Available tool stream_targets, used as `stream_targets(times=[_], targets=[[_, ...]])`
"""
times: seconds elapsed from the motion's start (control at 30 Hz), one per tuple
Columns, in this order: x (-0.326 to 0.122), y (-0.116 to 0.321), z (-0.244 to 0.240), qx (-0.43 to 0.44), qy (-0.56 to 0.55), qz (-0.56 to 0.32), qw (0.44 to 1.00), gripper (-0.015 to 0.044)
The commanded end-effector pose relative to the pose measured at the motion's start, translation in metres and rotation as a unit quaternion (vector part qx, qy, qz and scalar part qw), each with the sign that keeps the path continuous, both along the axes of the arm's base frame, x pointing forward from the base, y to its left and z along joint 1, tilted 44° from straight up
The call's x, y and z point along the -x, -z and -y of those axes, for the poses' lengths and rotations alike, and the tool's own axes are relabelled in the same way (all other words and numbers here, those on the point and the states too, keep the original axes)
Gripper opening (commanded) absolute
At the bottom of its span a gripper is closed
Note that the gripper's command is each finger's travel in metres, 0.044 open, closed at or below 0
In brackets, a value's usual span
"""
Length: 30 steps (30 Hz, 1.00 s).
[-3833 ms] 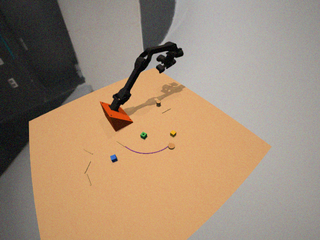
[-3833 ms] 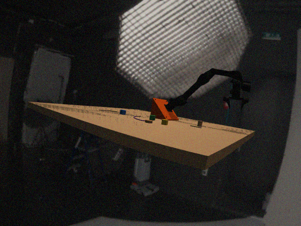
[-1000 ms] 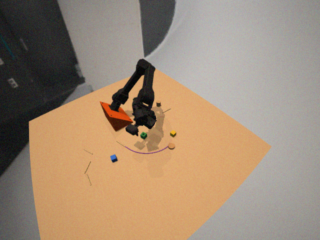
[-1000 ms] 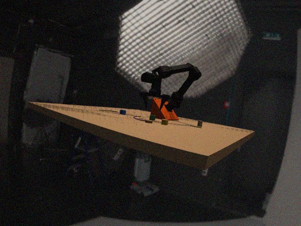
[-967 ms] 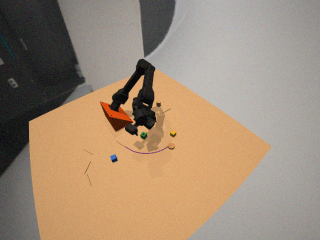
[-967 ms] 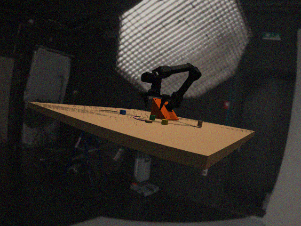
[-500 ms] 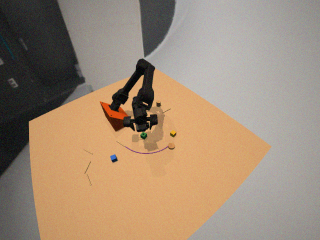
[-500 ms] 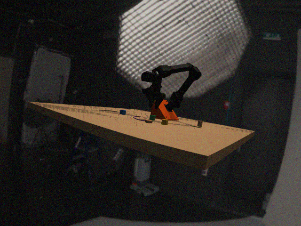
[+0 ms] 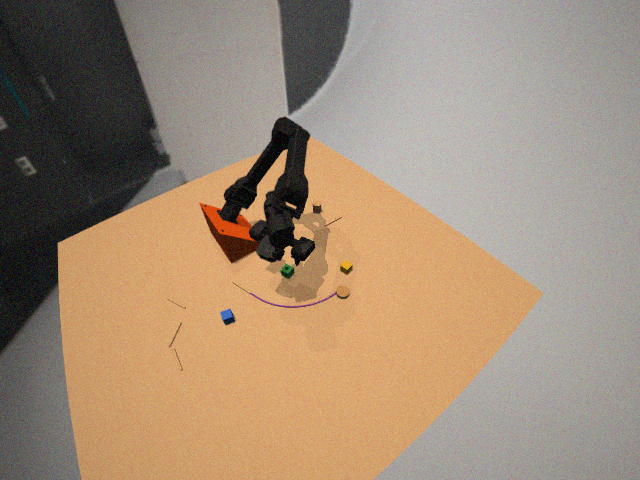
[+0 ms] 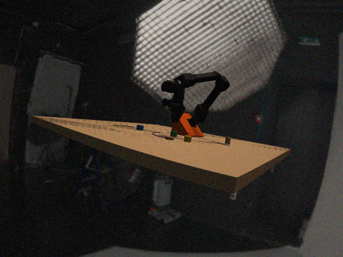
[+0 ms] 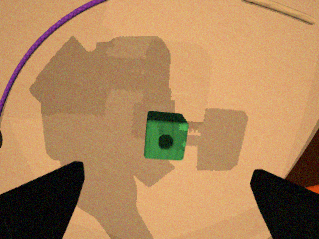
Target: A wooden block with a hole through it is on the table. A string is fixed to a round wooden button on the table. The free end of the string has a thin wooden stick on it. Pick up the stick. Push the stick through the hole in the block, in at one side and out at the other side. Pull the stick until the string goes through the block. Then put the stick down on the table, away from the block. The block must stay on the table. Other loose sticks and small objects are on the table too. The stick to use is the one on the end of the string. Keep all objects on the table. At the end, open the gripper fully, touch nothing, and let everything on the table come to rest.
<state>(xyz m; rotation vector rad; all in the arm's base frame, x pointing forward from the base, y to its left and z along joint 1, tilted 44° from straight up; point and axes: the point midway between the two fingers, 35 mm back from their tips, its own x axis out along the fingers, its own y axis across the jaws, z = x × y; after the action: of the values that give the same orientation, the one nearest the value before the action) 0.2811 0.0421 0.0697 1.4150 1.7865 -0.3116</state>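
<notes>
Tan tabletop (image 9: 361,372) (image 10: 166,149) (image 11: 279,60) | dark room behind | pale curved wall (image 9: 491,129) (image 10: 327,199)

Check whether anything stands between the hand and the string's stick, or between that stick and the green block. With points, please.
Nothing visible stands between the hand (image 9: 285,255) (image 10: 176,119) (image 11: 166,171) and the stick (image 9: 241,287) (image 11: 279,11), or between stick and green block (image 9: 287,270) (image 10: 173,134) (image 11: 165,141). The block sits below the hand, though, so descending before moving sideways might strike it.

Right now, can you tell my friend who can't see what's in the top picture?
A black robot arm holds its open gripper above a table, near a green block with a hole. A purple string curves from a round button to a thin stick.
</notes>
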Motion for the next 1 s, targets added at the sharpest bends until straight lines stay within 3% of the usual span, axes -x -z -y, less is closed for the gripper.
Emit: stream_targets(times=[0.0, 0.2, 0.97], targets=[[0.0, 0.0, 0.0, 0.002, 0.007, -0.007, 1.0, 0.0387], [0.0, 0.0, 0.0, 0.002, 0.007, -0.007, 1.0, 0.0239], [-0.001, 0.015, -0.014, 0.003, 0.007, -0.007, 1.0, 0.0239]])
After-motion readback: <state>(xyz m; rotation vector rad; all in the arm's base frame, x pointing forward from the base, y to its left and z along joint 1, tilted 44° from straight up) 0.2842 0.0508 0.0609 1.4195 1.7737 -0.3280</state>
